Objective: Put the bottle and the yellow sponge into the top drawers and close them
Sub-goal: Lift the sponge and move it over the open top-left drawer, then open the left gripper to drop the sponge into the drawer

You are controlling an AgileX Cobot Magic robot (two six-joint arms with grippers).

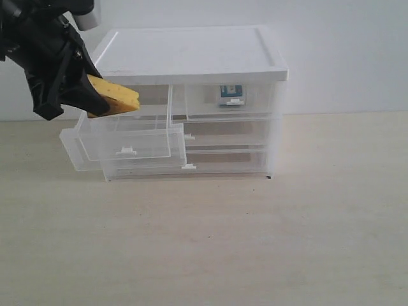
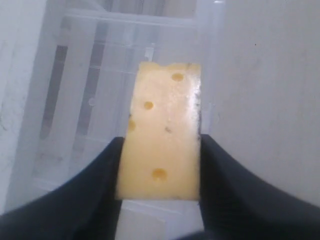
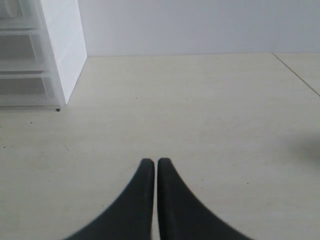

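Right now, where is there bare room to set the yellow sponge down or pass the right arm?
Free: the pulled-out clear plastic top drawer, seemingly empty, below the yellow sponge wedge; the pale tabletop in front and right of the white-topped cabinet. Crowded: the cabinet's upper left, where the black left gripper holds the sponge.

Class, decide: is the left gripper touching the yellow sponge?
Touching. The left wrist view shows the yellow sponge clamped between both jaws of the left gripper, with no gap on either side.

Rear of yellow sponge (image 1: 121, 97) hidden in left pincer (image 1: 94, 95); bottle (image 1: 231, 92) blurry behind top drawer (image 1: 205, 102) front, label unreadable.
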